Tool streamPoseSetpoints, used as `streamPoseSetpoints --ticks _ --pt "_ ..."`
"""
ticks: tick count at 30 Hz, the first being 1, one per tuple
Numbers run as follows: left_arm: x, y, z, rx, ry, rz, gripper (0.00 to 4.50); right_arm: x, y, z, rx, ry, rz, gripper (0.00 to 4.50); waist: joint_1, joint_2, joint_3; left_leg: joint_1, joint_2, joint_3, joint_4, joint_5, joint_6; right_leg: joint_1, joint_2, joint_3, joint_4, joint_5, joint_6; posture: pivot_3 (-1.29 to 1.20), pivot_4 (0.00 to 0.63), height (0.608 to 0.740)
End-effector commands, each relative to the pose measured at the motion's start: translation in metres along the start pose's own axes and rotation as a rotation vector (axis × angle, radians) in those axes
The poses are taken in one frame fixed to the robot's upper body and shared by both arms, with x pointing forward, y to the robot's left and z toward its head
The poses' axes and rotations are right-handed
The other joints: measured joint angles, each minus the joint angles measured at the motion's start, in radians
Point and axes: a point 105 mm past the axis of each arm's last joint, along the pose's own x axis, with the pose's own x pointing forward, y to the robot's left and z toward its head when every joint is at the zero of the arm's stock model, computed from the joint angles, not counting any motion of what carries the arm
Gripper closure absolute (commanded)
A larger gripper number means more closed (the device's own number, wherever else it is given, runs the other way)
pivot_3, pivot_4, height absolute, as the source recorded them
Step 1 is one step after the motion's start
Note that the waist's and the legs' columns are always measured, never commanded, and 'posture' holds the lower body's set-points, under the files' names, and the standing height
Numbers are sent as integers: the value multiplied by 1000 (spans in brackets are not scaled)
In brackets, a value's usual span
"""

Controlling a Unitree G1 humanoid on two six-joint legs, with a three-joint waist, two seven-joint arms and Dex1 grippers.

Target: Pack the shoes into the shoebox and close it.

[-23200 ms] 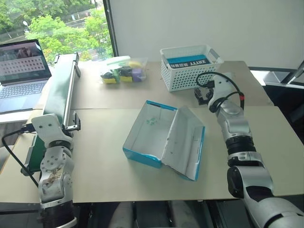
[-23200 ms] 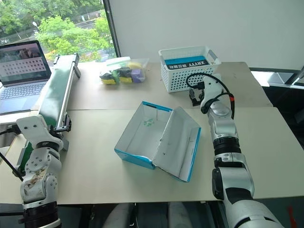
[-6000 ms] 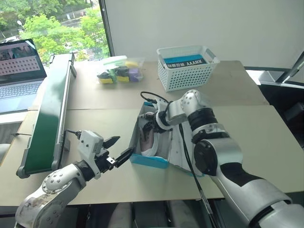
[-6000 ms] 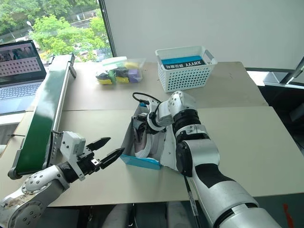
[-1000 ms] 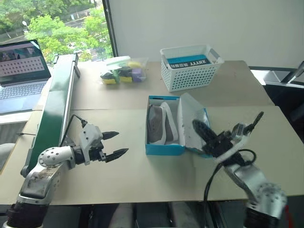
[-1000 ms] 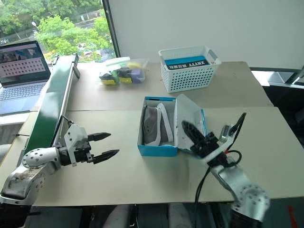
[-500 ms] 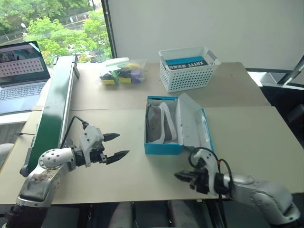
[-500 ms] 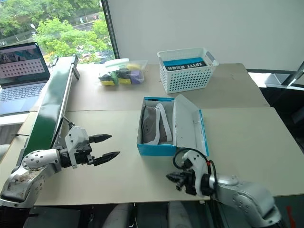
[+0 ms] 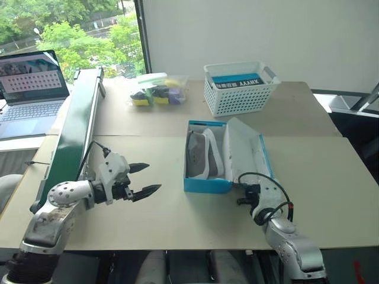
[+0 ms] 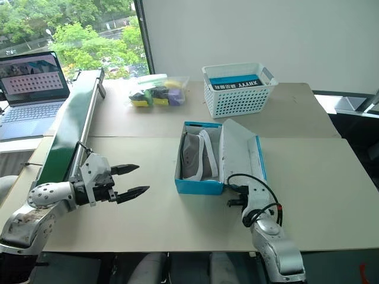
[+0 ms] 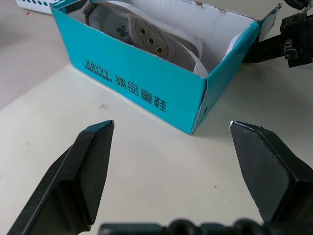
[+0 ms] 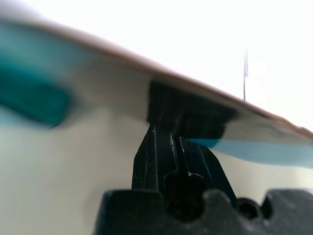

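The blue shoebox (image 9: 204,177) stands open in the middle of the table, its white-lined lid (image 9: 246,154) folded out to the right. Both grey shoes (image 9: 202,155) with white soles lie on their sides inside it. My right gripper (image 9: 244,193) is low on the table at the lid's near end, shut with nothing in it. In the right wrist view its fingers (image 12: 168,147) press up against the lid's blue edge (image 12: 259,151). My left gripper (image 9: 146,180) hovers open to the left of the box, pointing at its blue side (image 11: 142,85), well apart from it.
A white lattice basket (image 9: 240,89) stands behind the box, with a clear bag of coloured items (image 9: 157,92) to its left. A long green conveyor (image 9: 77,133) runs along the table's left side, and a laptop (image 9: 29,86) sits beyond it.
My right arm has swung down from beside the white basket to the table; its shut gripper now sits at the lid's near end. The left gripper has moved from beside the conveyor towards the box.
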Motion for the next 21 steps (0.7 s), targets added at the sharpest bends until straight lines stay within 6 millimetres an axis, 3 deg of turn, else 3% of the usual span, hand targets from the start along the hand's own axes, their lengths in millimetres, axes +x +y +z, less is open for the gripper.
streamPoseSetpoints --ticks 1,4,6,8,11,14,17,21 --pt "1 2 5 22 -9 -5 471 5 -16 -31 318 117 -33 4475 -2 -2 -1 3 1 0 0 0 0 4 0 0 -1 0 0 0 150 738" --pt "1 3 6 26 -9 -6 471 3 18 -40 548 183 171 4475 -5 -6 -3 9 2 -1 -1 0 0 10 -1 0 -3 -3 -5 0 150 738" --pt "1 3 6 28 -8 -7 471 0 29 -38 695 199 291 4475 -12 -9 -5 9 3 -1 -2 0 0 10 -1 0 -3 -4 -6 0 150 738" --pt "1 2 6 30 -6 -10 471 1 32 -31 838 173 371 4475 -27 -13 -8 9 4 -2 -4 0 0 9 -1 -1 -3 -4 -7 0 150 738" --pt "1 -1 6 35 -5 -17 471 2 34 -21 917 134 429 4475 -40 -14 -9 11 9 -1 -5 -2 0 10 3 -1 -3 -1 -7 0 150 738" --pt "0 -3 7 37 -5 -16 471 14 26 -20 970 118 375 4475 -55 -14 -9 13 18 0 -6 -4 -2 10 13 0 -5 1 -12 0 150 738" --pt "-1 -4 7 35 -5 -5 471 20 26 1 1099 38 414 4475 -67 -16 -10 19 22 3 -11 -4 -2 12 17 -1 -10 5 -19 0 150 738" --pt "-2 -4 6 34 -2 4 471 13 41 30 1093 -39 546 4475 -73 -14 -8 22 27 5 -13 -4 -2 11 20 0 -10 3 -26 0 150 738"
